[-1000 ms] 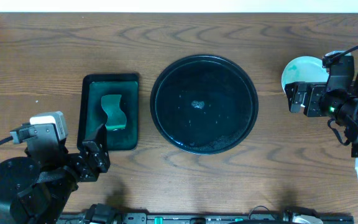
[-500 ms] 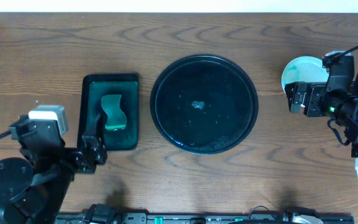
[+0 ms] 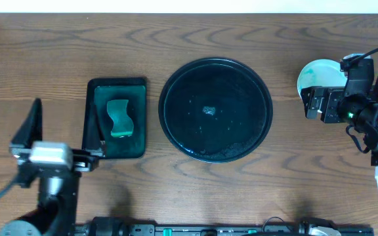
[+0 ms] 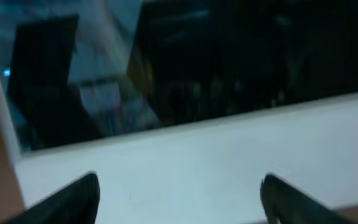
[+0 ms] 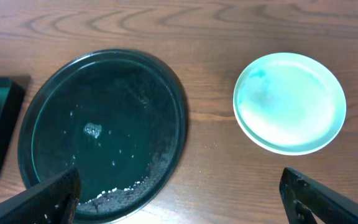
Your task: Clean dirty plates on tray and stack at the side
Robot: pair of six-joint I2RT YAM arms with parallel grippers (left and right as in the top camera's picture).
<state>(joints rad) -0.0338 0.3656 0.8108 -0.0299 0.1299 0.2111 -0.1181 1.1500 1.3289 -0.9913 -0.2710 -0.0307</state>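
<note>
Black and round, the large raised-rim tray (image 3: pixel 241 92) sits at centre, holding no plates. Right of it, well apart, the pale mint plate rests on the table. Right gripper (image 5: pixel 179 202) and left gripper (image 4: pixel 179 202) both gape empty. A careless right-arm sweep could knock the plate.

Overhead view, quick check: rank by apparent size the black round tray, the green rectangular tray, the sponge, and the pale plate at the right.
1. black round tray
2. green rectangular tray
3. pale plate, partly hidden by the right arm, but still clearly larger than the sponge
4. sponge
</note>
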